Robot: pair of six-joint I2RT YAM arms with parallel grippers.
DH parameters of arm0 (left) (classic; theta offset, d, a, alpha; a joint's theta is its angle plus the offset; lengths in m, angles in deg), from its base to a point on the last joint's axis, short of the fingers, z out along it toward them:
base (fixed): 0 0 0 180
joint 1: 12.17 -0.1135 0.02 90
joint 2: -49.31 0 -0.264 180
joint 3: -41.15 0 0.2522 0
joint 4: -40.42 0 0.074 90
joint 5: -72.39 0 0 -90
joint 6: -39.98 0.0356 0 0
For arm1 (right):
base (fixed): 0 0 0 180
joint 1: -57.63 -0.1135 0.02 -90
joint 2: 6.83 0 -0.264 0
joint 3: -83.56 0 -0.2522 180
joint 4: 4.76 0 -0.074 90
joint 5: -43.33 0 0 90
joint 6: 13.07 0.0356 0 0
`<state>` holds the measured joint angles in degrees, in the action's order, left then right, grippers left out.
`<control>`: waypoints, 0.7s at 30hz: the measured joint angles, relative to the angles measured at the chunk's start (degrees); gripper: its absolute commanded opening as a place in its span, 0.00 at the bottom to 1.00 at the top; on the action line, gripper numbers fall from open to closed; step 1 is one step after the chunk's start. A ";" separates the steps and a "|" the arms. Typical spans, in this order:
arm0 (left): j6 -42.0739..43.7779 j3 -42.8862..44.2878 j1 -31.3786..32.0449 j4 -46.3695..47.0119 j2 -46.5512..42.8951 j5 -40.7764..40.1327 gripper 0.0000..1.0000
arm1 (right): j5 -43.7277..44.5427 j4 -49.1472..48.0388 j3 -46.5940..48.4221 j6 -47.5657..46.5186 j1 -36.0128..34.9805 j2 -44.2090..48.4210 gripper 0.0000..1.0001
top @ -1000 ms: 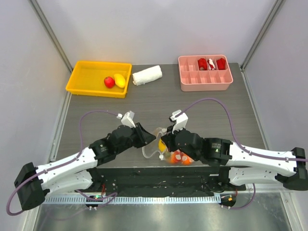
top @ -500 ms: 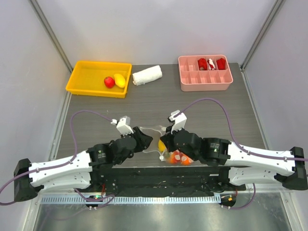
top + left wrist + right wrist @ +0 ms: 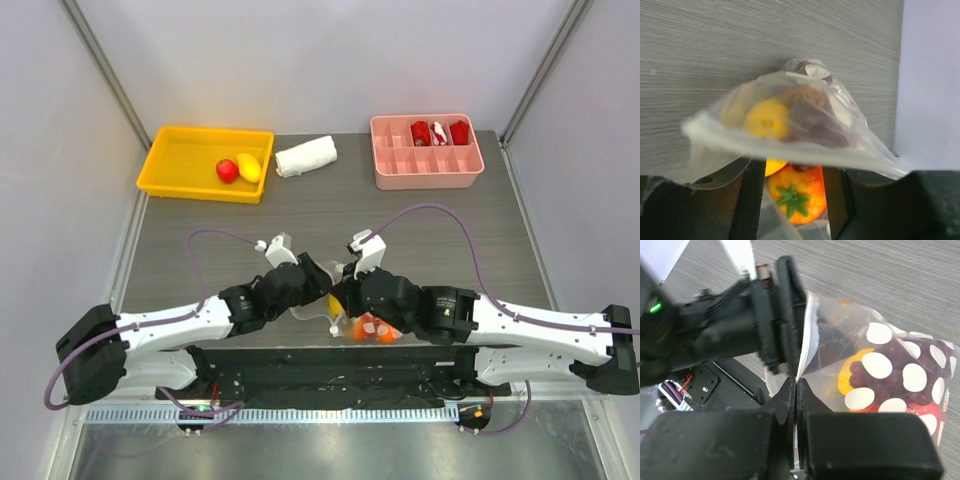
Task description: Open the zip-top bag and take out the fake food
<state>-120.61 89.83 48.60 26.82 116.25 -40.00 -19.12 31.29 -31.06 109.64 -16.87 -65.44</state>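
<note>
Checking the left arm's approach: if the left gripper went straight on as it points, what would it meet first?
Probably the zip-top bag: its film stretches across ahead of the open left gripper, a yellow fake fruit inside. Depth is unclear.

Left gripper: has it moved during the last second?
Yes. The left gripper shifted right, toward the pink tray's side, closer to the zip-top bag.

We went over all three views and couldn't read any text, brand or number. The clear polka-dot plastic bag only carried plain white dots, and the red-and-white packets in the pink divided tray were too small to make out.
</note>
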 measured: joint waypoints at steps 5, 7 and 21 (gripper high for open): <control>-2.58 -0.90 -3.41 9.81 6.54 8.52 0.43 | -0.81 -0.13 0.04 0.55 0.00 0.00 0.01; -4.07 -0.61 -3.72 12.00 9.88 11.65 0.40 | -1.03 -0.33 0.04 0.66 0.00 0.00 0.01; -9.44 3.32 -3.56 12.59 15.87 19.74 0.55 | -1.18 -0.31 0.35 0.66 0.00 0.00 0.01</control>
<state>-130.05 93.15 45.04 39.41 132.12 -20.27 -20.30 30.98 -30.71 110.30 -16.87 -65.44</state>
